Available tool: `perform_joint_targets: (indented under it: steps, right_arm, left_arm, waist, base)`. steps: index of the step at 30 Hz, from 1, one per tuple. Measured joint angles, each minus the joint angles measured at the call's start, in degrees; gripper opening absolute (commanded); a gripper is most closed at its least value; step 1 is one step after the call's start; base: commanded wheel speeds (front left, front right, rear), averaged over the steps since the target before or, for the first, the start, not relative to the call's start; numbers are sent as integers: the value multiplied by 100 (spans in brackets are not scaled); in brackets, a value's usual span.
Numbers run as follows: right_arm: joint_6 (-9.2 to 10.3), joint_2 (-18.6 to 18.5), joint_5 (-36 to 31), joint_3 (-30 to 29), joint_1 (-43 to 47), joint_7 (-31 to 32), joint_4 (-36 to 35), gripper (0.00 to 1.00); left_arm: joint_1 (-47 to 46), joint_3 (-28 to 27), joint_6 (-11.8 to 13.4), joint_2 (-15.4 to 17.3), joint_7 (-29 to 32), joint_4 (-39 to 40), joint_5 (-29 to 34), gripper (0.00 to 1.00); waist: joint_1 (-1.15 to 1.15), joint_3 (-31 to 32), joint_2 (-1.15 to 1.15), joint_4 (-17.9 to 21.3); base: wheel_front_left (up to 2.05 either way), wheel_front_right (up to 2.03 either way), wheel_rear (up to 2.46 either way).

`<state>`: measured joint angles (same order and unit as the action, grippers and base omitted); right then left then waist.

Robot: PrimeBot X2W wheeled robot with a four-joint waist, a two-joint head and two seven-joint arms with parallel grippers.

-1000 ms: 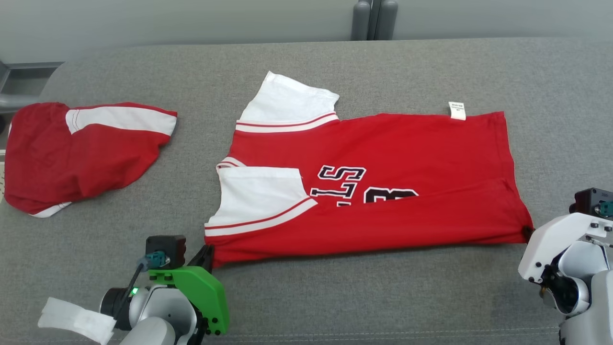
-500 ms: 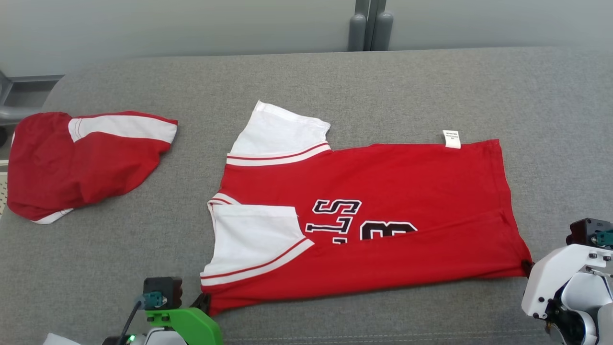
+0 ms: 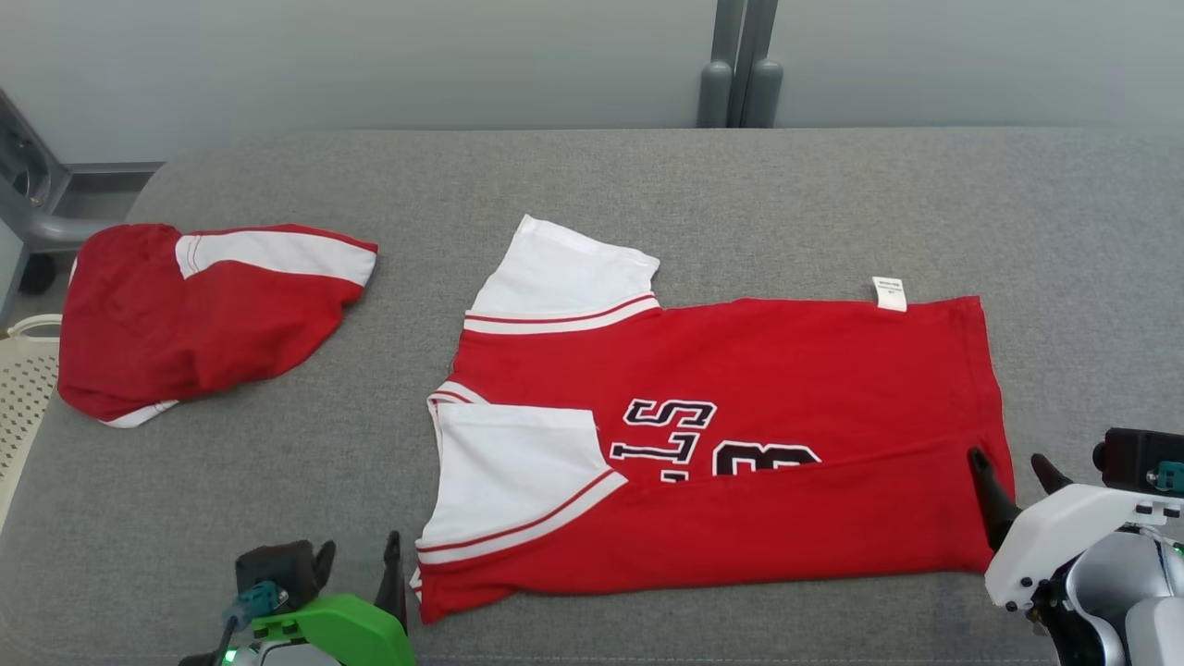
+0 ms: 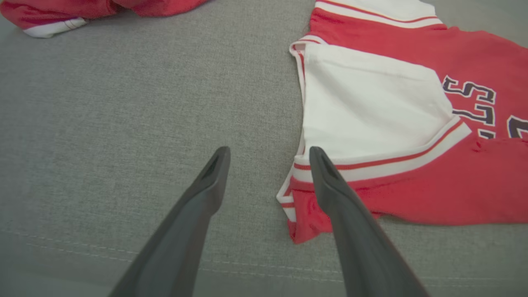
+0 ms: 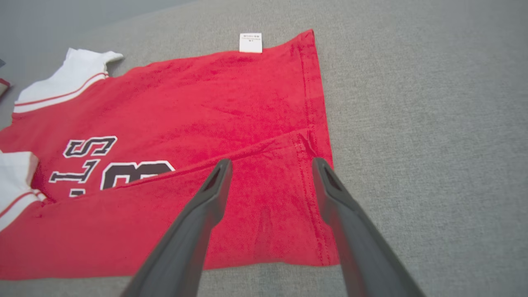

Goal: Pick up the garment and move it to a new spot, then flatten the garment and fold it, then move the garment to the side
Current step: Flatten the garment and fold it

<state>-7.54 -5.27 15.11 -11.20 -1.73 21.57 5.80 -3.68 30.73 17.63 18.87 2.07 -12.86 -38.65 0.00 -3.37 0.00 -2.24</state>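
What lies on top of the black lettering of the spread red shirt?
A strip of red cloth, folded over from the near edge of the shirt, covers the lower part of the lettering. The upper part shows; what is printed under the fold is hidden.

Light: bright, even, diffuse, apparently from overhead.
Shadows: soft and thin, with a narrow dark rim under the red garment [image 3: 786, 370] along its side nearest the front edge of the grey bench [image 3: 647, 176].
Highlights: the white sleeve [image 4: 371, 107] is close to washed out in the left wrist view.
Head view: sharp as far as the bench's far edge, with mild compression softness.
Wrist views: wide-angle bowing toward the corners. The bench weave is crisp mid-frame. The left gripper [image 4: 269, 153] goes soft toward the bottom edge. The print on the label [image 5: 250, 42] is too small to read.
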Motion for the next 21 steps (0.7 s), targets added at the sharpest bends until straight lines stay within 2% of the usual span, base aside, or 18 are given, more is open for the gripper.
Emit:
perform_joint_targets:
  steps: [9, 15, 21]
  right_arm:
    - [3, 181, 166, 226, -123, -1777, 264, 100]
    - [3, 238, 101, 327, -320, -2409, 687, 100]
    - [5, 253, 347, 554, -398, -2758, 1001, 100]
  left_arm:
    - [-31, -498, -33, -152, -1352, -215, 37, 100]
    - [-147, -838, -122, -238, -1680, -9, 213, 100]
    - [-160, -1189, -387, -336, -1704, 254, 531, 100]
  waist:
    - [0, 293, 0, -121]
    - [0, 444, 0, -199]
    - [0, 540, 0, -245]
  base:
    - [0, 0, 0]
    - [0, 0, 0]
    - [0, 0, 0]
